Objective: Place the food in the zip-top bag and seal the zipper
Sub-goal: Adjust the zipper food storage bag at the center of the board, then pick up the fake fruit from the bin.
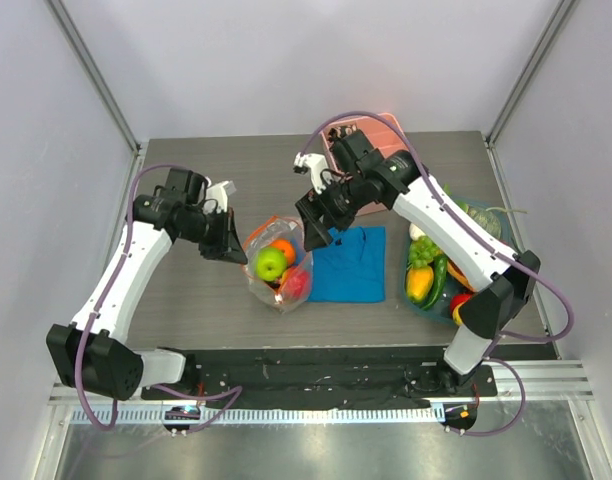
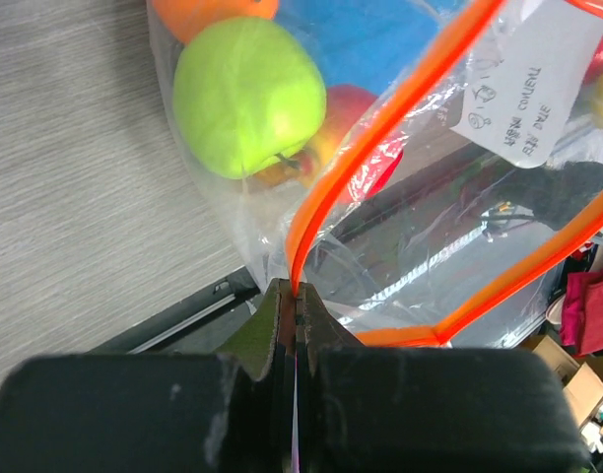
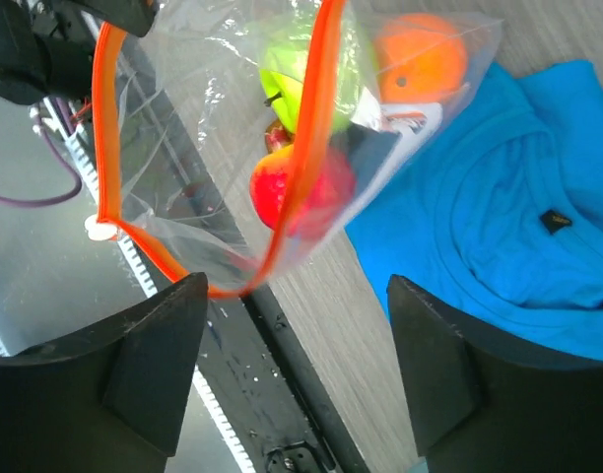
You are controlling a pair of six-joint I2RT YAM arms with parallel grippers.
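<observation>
My left end effector (image 2: 297, 301) pinches the zipper (image 2: 380, 128) of the unsealed zip-top bag (image 1: 278, 275), green apple (image 2: 247, 94) and orange (image 3: 420, 54) inside. The right end effector (image 3: 297, 286) hangs open just above. More food (image 1: 424, 278) waits to its right, and sealing is not yet done.

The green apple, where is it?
In the top view the green apple sits inside the zip-top bag, mid-table, beside the orange and just left of the blue cloth.
</observation>
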